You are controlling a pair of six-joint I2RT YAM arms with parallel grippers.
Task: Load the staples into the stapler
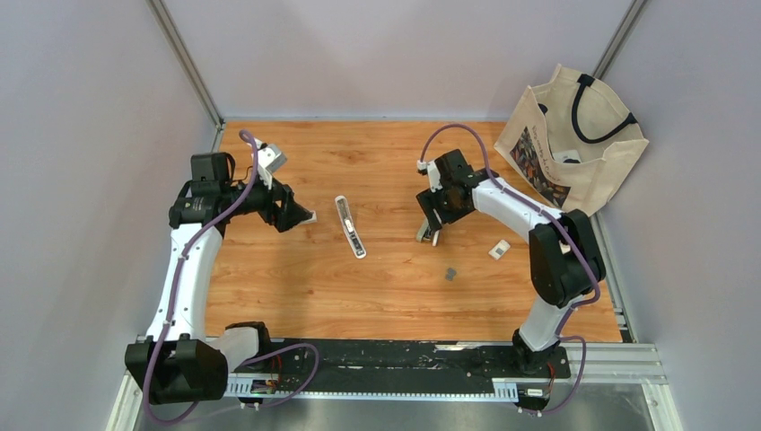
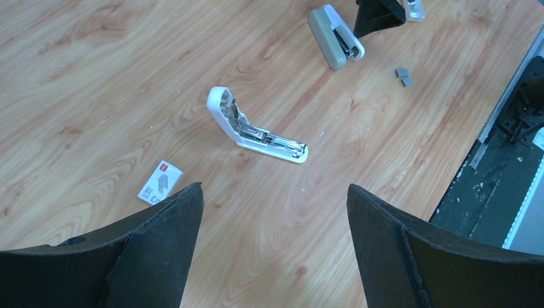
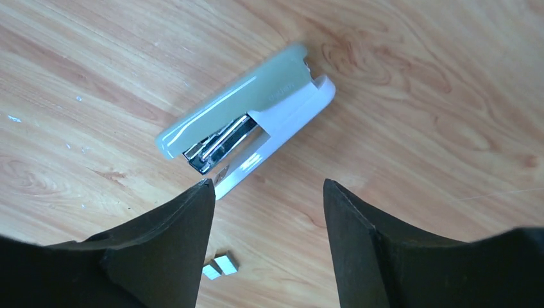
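Note:
A white stapler (image 1: 350, 226) (image 2: 256, 128) lies hinged open in the middle of the table, its metal magazine showing. A grey-green stapler (image 3: 247, 109) (image 2: 335, 37) lies on its side under my right gripper (image 1: 429, 235) (image 3: 267, 181), which hangs open just short of it with nothing between the fingers. The staples (image 3: 220, 266) (image 1: 450, 273) (image 2: 403, 76), two short grey strips, lie on the wood near that stapler. My left gripper (image 1: 301, 215) (image 2: 274, 187) is wide open and empty, left of the white stapler and apart from it.
A small white staples box (image 2: 160, 183) lies by my left fingers. Another small white box (image 1: 499, 249) sits right of the right gripper. A canvas tote bag (image 1: 574, 135) leans in the back right corner. Grey walls enclose the table.

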